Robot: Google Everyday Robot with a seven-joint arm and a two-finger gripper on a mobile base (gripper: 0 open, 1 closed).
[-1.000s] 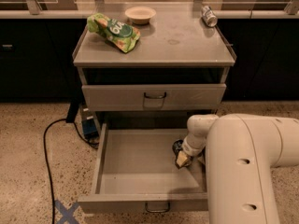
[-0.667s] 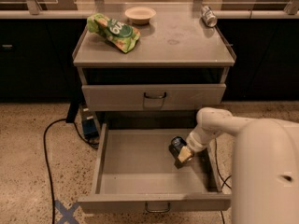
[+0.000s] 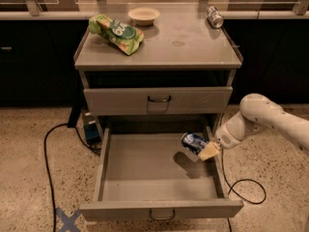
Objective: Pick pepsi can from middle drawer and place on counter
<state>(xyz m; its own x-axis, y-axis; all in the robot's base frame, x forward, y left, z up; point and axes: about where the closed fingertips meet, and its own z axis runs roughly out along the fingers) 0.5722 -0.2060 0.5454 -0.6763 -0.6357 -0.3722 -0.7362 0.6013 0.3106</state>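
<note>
Pepsi can (image 3: 192, 140) held in the gripper (image 3: 201, 147) above the open drawer (image 3: 145, 178).
The white arm (image 3: 263, 117) reaches in from the right edge, bent at a rounded joint, its forearm sloping down and left to the gripper over the drawer's right rear part. Against the earlier frames, the arm's bulk has drawn back to the right and covers far less of the view, and the can sits a little higher and further right, now clear of the drawer floor with its shadow cast below it. The pale fingers (image 3: 209, 152) pinch the tilted can from its right side. On the counter (image 3: 183, 50) lie a green bag (image 3: 116, 33), a bowl (image 3: 144, 15) and a silver can (image 3: 215, 17).
</note>
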